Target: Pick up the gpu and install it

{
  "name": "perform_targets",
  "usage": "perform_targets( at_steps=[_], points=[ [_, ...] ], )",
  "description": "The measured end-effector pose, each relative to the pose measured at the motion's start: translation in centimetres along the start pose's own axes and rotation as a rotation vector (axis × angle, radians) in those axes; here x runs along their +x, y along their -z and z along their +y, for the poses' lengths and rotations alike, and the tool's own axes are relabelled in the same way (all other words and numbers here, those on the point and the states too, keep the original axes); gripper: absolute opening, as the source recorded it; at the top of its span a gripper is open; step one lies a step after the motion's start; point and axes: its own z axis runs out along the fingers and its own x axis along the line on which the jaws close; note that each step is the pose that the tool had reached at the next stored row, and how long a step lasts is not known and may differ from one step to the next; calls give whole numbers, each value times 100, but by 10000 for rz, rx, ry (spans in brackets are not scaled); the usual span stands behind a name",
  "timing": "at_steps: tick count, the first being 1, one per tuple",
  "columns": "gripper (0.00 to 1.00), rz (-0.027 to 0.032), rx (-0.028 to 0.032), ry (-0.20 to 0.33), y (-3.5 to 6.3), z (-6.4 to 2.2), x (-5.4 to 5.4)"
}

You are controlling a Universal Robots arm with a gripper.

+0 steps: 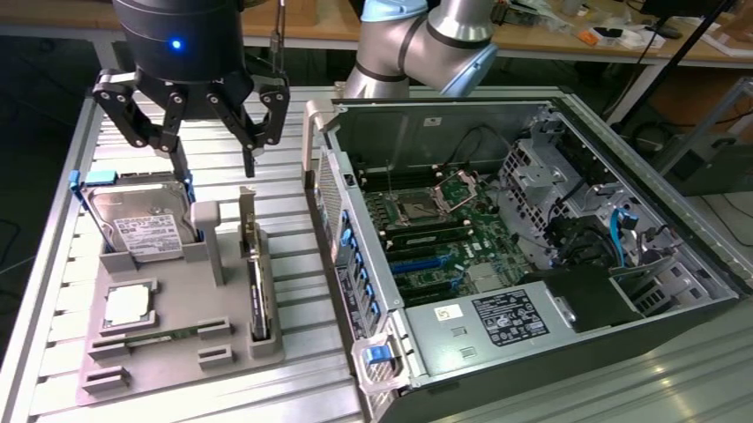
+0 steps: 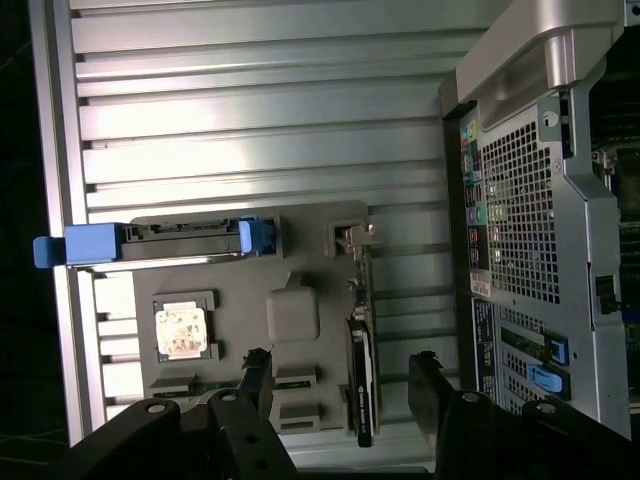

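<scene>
While the slatted aluminium table point(image 1: 309, 370) spans the exterior frame, the open black-and-silver computer case point(image 1: 530, 247) fills its right half, its power-supply label point(image 1: 509, 315) at lower centre too small to read. The grey plastic parts tray point(image 1: 165, 361) sits lower left. Above it, upper left, the black jointed-finger gripper point(image 1: 214, 169) hangs with fingers spread, holding nothing. The silver hard drive point(image 1: 112, 204) carries an unreadable white label point(image 1: 151, 231); the gpu point(image 1: 257, 291), a thin black card with silver bracket, stands on edge in the tray's slot nearest the case, seen between the spread fingers in the wrist view
</scene>
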Motion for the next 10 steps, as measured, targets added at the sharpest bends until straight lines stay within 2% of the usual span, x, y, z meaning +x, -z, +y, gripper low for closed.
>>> perform_targets(
  at_steps=[5,7,10],
  points=[
    [66,0,0,0,0,-1,-1],
    [66,-1,3,0,-4,-43,-3],
    [66,-6,67,3,-22,-50,-3]
  ],
)
